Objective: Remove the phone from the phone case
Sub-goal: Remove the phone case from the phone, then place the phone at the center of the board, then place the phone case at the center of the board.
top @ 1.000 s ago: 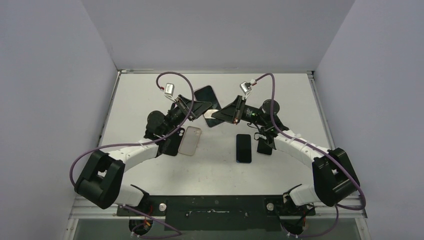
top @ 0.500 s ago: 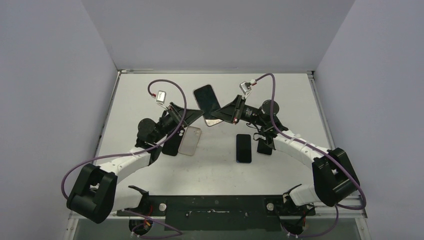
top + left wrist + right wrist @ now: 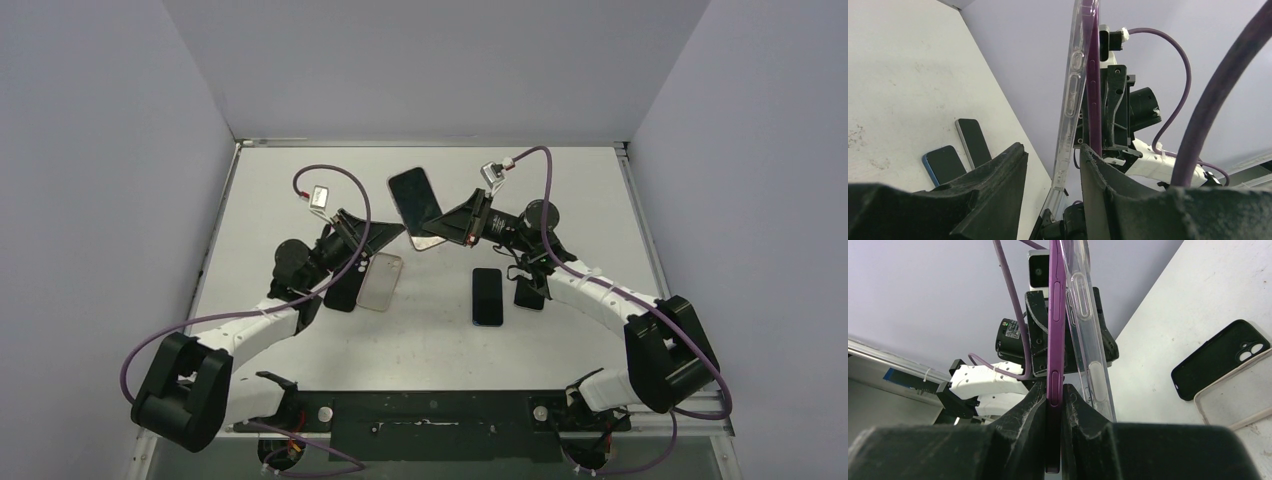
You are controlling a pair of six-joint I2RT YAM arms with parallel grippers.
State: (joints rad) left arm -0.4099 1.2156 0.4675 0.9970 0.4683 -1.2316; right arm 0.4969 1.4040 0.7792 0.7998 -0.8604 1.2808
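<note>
So the purple phone point(image 3: 1055, 315) was up in the air over the middle of the counter point(image 3: 290, 180), lying roughly flat, with the right tool point(image 3: 1054, 402) pinched tight on its lower edge. The clear case point(image 3: 1082, 305) looked peeled away along one long side and splayed out next to the phone, but I couldn't tell if the far end was fully unhooked. From the overhead view the two read as one slab. The left tool point(image 3: 1052, 150) was only partly open and holding nothing, with the case's edge lined up in the gap between its fingers, and I couldn't tell whether it was actually touching either one. Handling-wise, my guess was the phone's stiff, slick on the glass and sides, and heavy enough to slip if the pinch is only on a thin edge, so a drop onto the counter would be the worry. The case looked like thin, bendy plastic that flexes rather than cracks, so I'd grab it by the loose side wall or a corner lip, not the flat back, and pull it off sideways while the right side keeps the phone steady. There was also an empty clear case point(image 3: 380, 282) and a dark phone point(image 3: 487, 296) lying flat on the counter below, well apart from all this.
</note>
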